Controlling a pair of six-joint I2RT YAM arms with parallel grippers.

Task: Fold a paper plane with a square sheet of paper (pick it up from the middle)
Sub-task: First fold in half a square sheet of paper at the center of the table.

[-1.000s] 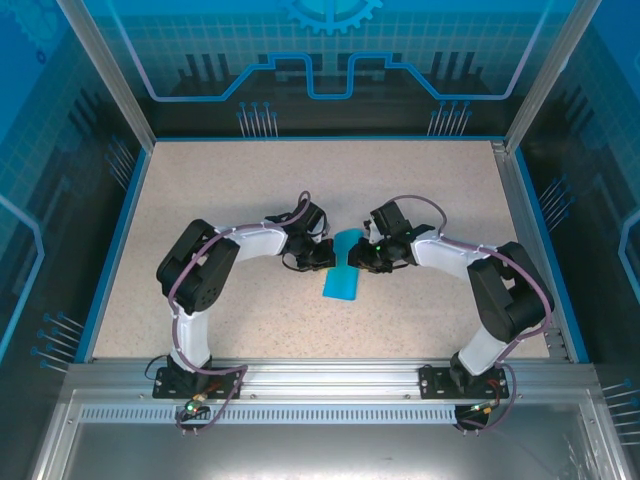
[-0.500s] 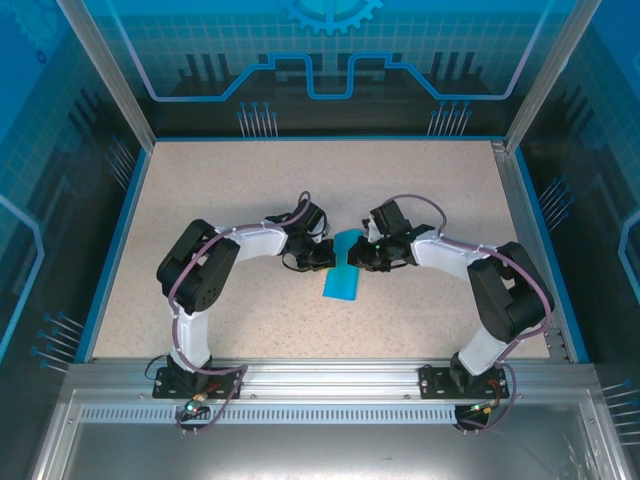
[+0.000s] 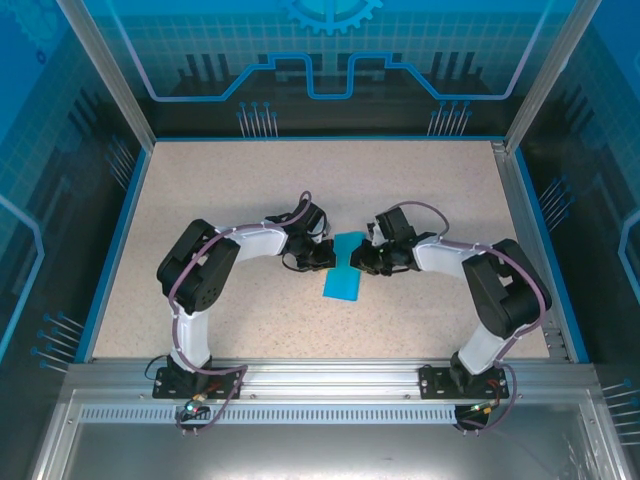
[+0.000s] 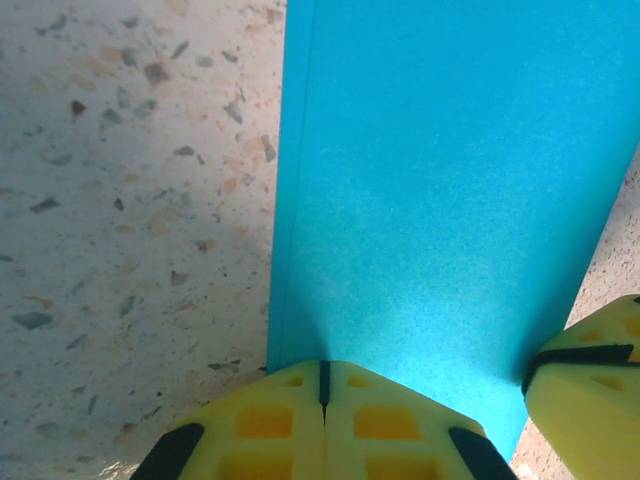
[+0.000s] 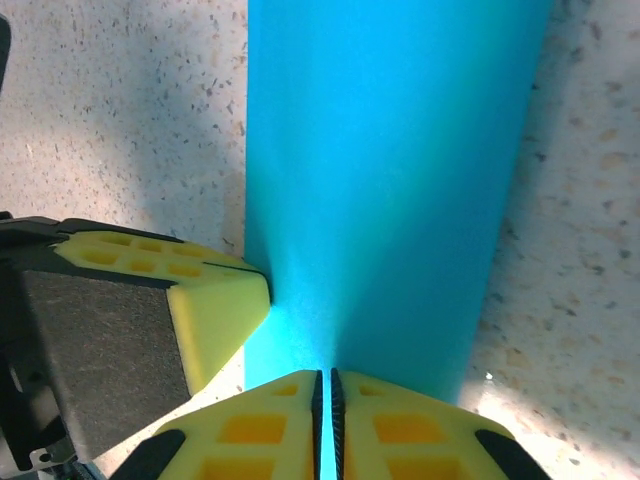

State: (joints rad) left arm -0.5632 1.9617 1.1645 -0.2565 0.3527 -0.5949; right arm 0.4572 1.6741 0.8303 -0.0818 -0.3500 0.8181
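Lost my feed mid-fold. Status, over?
Left gripper shut on teal paper. Right gripper shut on its opposite side. No obstruction seen.

I have both arms bowed inward in the top view, elbows pushed out to the sides. The left arm (image 3: 205, 268) rises from the lower left and the right arm (image 3: 500, 290) from the lower right. Their wrists come together at frame centre. The left gripper (image 3: 326, 258) and right gripper (image 3: 362, 262) face each other, near but apart. In the left wrist view my fingers (image 4: 270, 425) press together on the sheet (image 4: 430, 200). In the right wrist view the fingers (image 5: 400, 425) pinch its edge too, leaving a hairline slit.
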